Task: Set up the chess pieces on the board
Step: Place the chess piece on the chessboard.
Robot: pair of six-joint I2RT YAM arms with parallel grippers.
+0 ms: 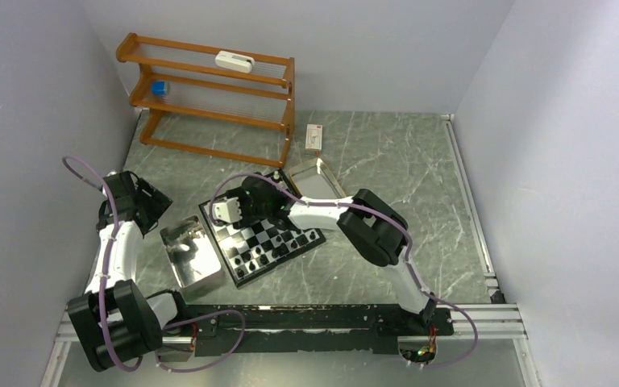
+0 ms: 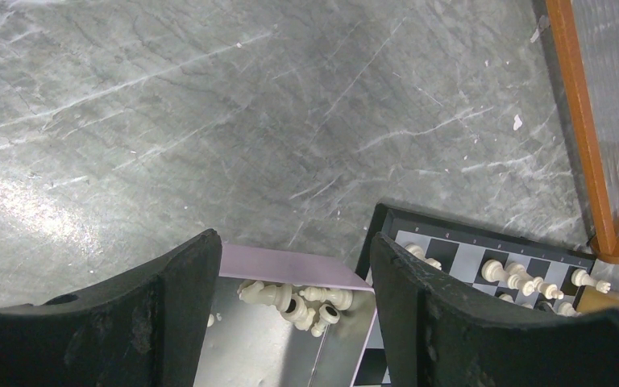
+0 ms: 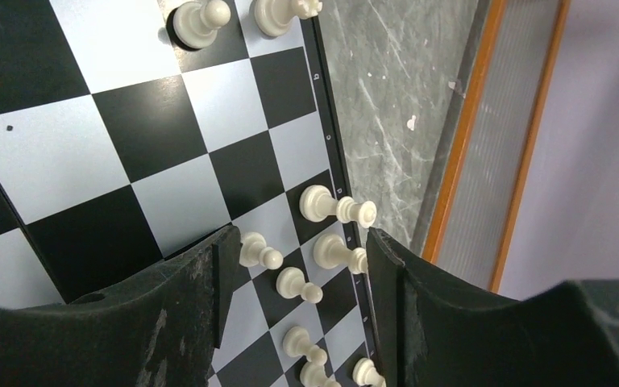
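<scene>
At the left, the left fingers (image 2: 173, 314) are held well apart with nothing between them. They hang over the far end of a metal tray (image 1: 197, 262), where a heap of cream chess pieces (image 2: 298, 302) lies tumbled, most of them on their sides with their long axes pointing every way. Just right of the tray, the board (image 1: 267, 242) lies flat on the tabletop (image 1: 387, 161), turned so that its corners rather than its edges face the arms. Dark pieces can be made out standing on it. Over the middle of its far edge the right fingers (image 3: 185, 314) are spread open and empty, straddling cream pawns (image 3: 294, 282) that stand upright in two rows by the marked border, with bases flat on their squares. Bare squares are seen further along that edge, so the cream rows are judged only partly filled. For the step in hand, one piece should be taken at a time. The fingers are best lowered straight down along its upright axis and closed on the stem below the head, with neighbours kept clear of both fingers. A piece lifted from the tray would first need to be turned base down, then centred on its square before it is let go.
</scene>
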